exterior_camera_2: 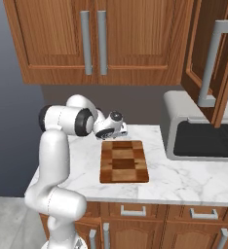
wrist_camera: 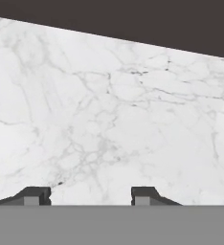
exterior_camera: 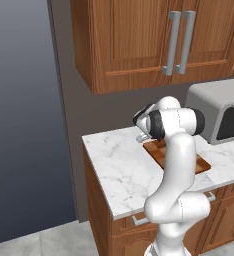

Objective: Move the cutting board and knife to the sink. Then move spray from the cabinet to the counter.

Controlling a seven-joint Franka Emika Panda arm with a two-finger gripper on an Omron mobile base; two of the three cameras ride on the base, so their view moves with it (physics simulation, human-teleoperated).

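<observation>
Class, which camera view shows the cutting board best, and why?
The right base view: the cutting board lies whole and unobstructed on the counter. In the left base view the arm covers much of it. The hand view looks at bare marble.

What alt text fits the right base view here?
A checkered cutting board lies on the white marble counter, with the gripper low at its far end. A grey microwave sits to the right under wooden cabinets.
</observation>
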